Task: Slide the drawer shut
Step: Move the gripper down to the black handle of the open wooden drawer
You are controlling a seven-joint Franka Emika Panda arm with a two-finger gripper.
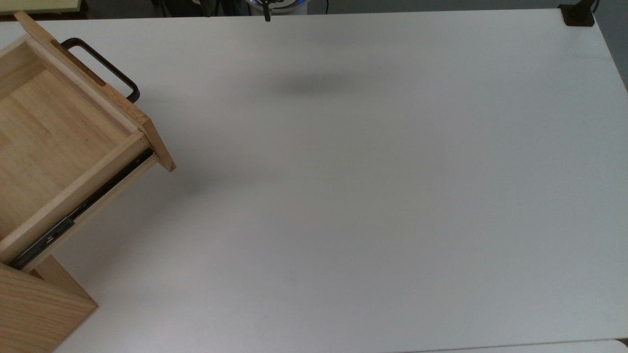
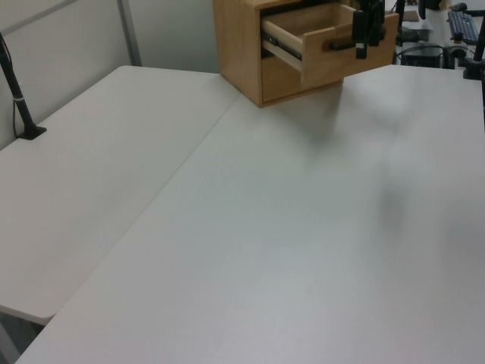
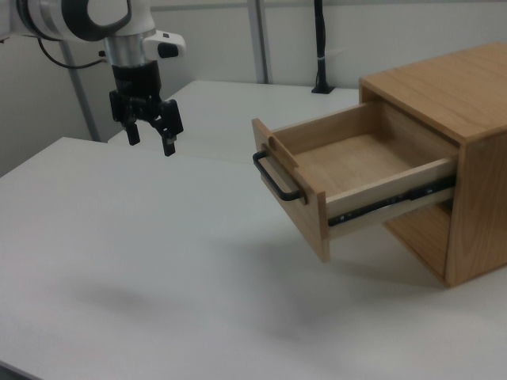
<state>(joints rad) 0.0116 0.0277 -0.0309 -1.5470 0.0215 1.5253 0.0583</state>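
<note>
1. Drawer (image 3: 348, 170) is pulled way out of the cabinet (image 3: 451, 111), right side of the right view.
2. Claw (image 3: 150, 136) hangs upper left there, fingers spread, holding nothing, well apart from the handle (image 3: 273, 178).
3. White counter (image 3: 158, 261) underneath.

A big white table (image 1: 373, 196) holds a wooden cabinet (image 3: 467, 158) near the top view's left edge.

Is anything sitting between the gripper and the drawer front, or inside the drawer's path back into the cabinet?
Nothing visible. The gripper hangs open above bare table, apart from the drawer. No object lies between it and the handle. The drawer's inside looks empty, and nothing shows on its side rail or ahead of the cabinet opening.
</note>
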